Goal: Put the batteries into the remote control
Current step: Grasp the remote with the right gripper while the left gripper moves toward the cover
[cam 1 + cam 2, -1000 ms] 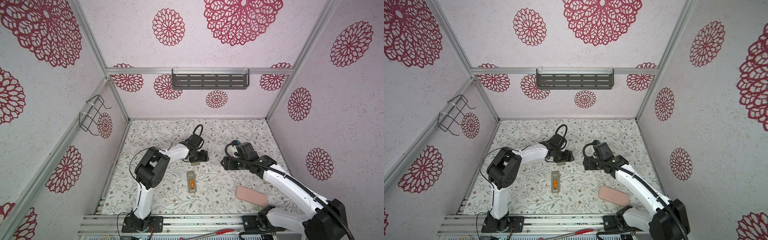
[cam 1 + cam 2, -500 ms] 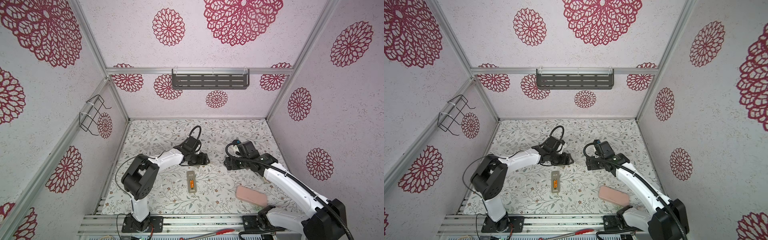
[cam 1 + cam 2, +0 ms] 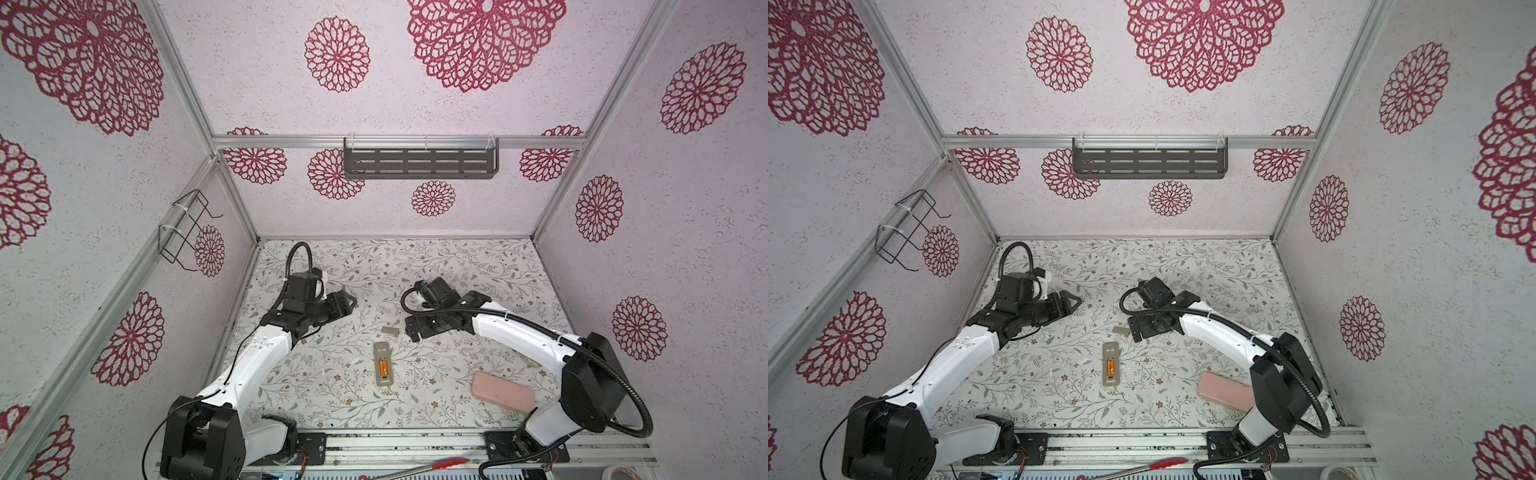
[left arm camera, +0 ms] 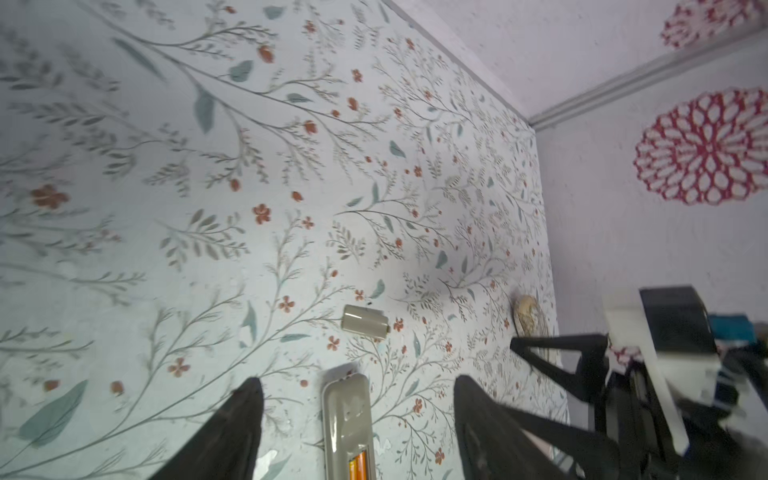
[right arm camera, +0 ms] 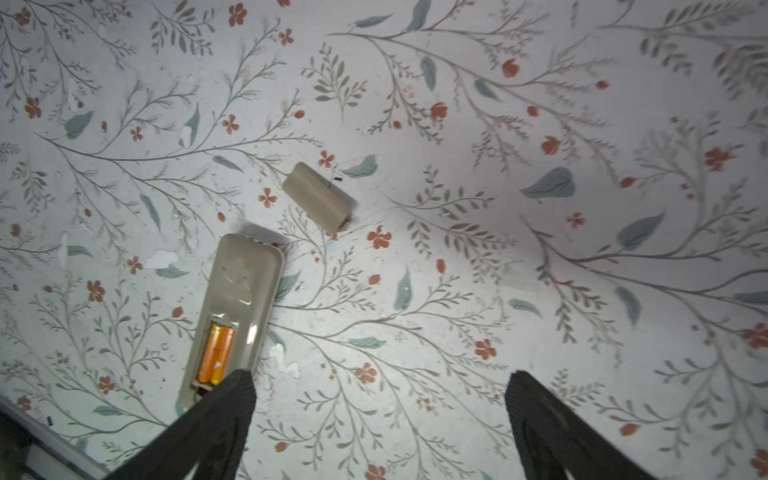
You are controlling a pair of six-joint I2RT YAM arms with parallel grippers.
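The batteries [image 5: 216, 353] lie side by side in the open bay of the remote control [image 3: 383, 365], which rests back-up on the floral table [image 3: 457, 266], so we judge the loading itself done. We expect the remote to be light, stiff and smooth, likely to slide if nudged. We would take it across its long edges, between the bay and its plain end, keeping off the uncovered cells. Just beyond the remote's plain end lies a small beige cover [image 3: 390, 330], loose and flat. It looks thin and awkward to pinch, best gripped across its short width. The right gripper [image 5: 380, 386] hangs just past that cover, jaws spread wide and empty. The left gripper [image 3: 348, 300] hovers further off to the remote's other side, also parted, holding nothing. A pink pad [image 3: 503, 397] lies well apart from the remote, near the right arm's base
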